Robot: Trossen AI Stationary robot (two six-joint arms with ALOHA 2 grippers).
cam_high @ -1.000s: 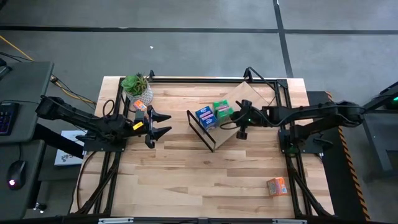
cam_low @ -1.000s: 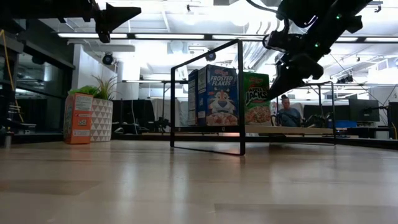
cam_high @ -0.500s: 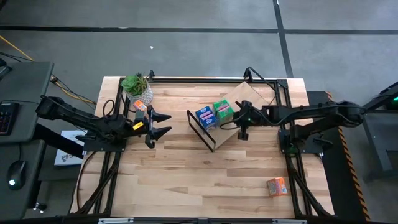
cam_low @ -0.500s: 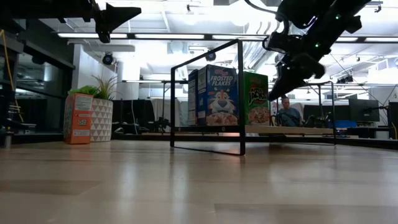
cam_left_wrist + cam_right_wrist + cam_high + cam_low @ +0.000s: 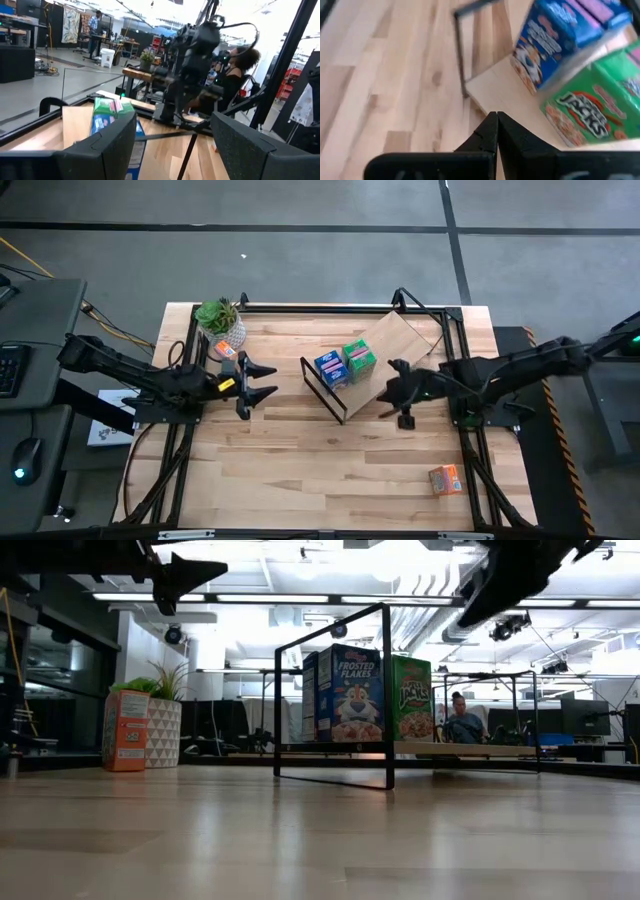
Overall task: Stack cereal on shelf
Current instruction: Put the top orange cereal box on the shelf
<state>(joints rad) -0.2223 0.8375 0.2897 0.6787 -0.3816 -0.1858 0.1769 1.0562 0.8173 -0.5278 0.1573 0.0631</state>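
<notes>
A blue cereal box (image 5: 330, 367) and a green one (image 5: 358, 358) stand upright side by side on the shelf's light wood panel (image 5: 400, 340), inside its thin black frame (image 5: 322, 390). In the low view blue (image 5: 348, 695) stands left of green (image 5: 412, 698). One orange box (image 5: 446, 478) lies near the table's near right corner; another (image 5: 125, 730) stands beside the potted plant. My right gripper (image 5: 388, 392) is shut and hovers above the shelf's near side, clear of the boxes (image 5: 496, 120). My left gripper (image 5: 264, 379) is open, raised, left of the shelf.
The potted plant (image 5: 222, 320) stands at the far left of the table, with an orange box (image 5: 226, 351) against it. Black frame rails (image 5: 455, 360) run along the table's sides. Bare wood (image 5: 300, 460) spreads across the near half. A person sits in the room beyond (image 5: 462, 720).
My right gripper has drawn away from the green box, rising and moving toward the table's near edge; in the low view it has climbed almost out of the picture's top. The green box stays upright beside the blue one.
</notes>
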